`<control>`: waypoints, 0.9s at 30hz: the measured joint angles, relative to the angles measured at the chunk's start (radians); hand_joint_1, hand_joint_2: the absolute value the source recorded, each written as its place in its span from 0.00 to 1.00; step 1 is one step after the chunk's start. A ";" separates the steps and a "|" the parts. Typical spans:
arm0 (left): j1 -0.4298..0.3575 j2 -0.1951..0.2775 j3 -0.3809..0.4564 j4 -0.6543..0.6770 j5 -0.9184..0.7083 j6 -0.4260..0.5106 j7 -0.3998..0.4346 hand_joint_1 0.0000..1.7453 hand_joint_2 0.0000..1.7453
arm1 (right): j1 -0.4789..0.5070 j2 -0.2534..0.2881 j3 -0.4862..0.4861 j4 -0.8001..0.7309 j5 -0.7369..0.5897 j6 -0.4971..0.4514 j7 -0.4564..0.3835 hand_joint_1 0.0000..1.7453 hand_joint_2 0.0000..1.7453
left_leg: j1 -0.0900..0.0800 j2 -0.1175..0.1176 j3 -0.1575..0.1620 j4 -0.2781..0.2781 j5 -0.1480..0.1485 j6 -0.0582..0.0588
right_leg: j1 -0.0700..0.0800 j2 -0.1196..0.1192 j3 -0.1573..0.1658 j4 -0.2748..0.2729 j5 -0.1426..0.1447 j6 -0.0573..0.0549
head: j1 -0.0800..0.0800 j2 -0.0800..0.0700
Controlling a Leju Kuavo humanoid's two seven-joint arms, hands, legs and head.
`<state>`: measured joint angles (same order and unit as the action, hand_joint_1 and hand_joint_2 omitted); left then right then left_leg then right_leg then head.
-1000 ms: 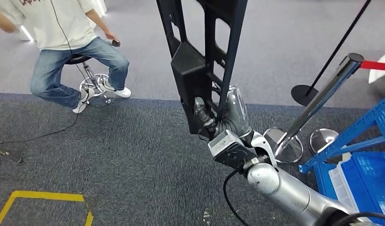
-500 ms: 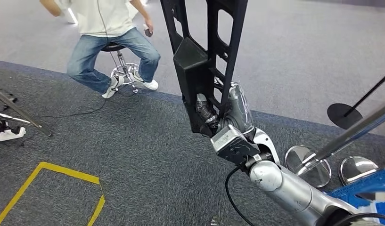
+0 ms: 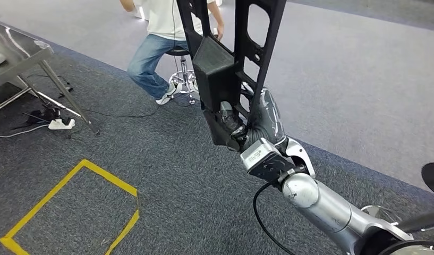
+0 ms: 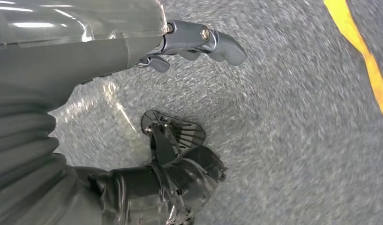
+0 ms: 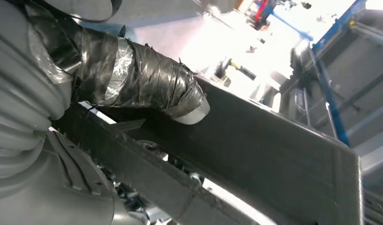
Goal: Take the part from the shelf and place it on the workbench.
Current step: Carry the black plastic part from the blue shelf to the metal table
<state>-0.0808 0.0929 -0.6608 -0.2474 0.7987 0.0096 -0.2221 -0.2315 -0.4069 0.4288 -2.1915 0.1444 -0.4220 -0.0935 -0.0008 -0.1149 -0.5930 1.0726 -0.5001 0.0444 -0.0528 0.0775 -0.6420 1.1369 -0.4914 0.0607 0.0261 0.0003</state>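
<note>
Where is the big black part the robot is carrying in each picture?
Head view: the black part stands tall in the middle, running up out of the picture, gripped at its lower end by the right hand.
Right wrist view: the black part runs as a dark bar across the picture, right beside the tape-wrapped fingers.
Left wrist view: I cannot find it; carpet lies beyond the left hand.
Shared landmark: the right hand's tape-wrapped fingers.
</note>
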 joint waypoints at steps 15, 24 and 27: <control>0.006 0.019 -0.073 0.000 0.087 -0.175 0.074 0.00 1.00 | -0.047 0.005 -0.002 0.054 -0.094 0.014 0.010 1.00 1.00 | -0.012 0.116 -0.111 0.028 0.101 0.017 | 0.022 -0.112 0.084 -0.060 -0.045 -0.053 | -0.006 0.000; 0.001 0.024 -0.097 -0.001 0.100 -0.174 0.069 0.00 1.00 | -0.063 0.007 -0.003 0.096 -0.124 0.000 0.036 1.00 1.00 | -0.018 0.119 0.022 -0.129 0.094 0.037 | 0.024 -0.081 -0.003 0.101 -0.104 -0.035 | -0.002 0.000; 0.000 0.022 -0.100 -0.001 0.100 -0.174 0.069 0.00 1.00 | -0.059 0.007 -0.003 0.107 -0.125 0.000 0.036 1.00 1.00 | -0.014 0.108 0.030 -0.102 0.065 0.028 | 0.018 -0.078 -0.072 0.130 -0.045 -0.019 | -0.001 0.000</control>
<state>-0.0810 0.1154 -0.7606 -0.2480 0.8991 -0.1644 -0.1530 -0.2907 -0.3998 0.4253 -2.0849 0.0198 -0.4223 -0.0572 -0.0144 -0.0073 -0.5631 0.9705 -0.4355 0.0725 -0.0347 -0.0007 -0.7137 1.2672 -0.5363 0.0414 0.0251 0.0000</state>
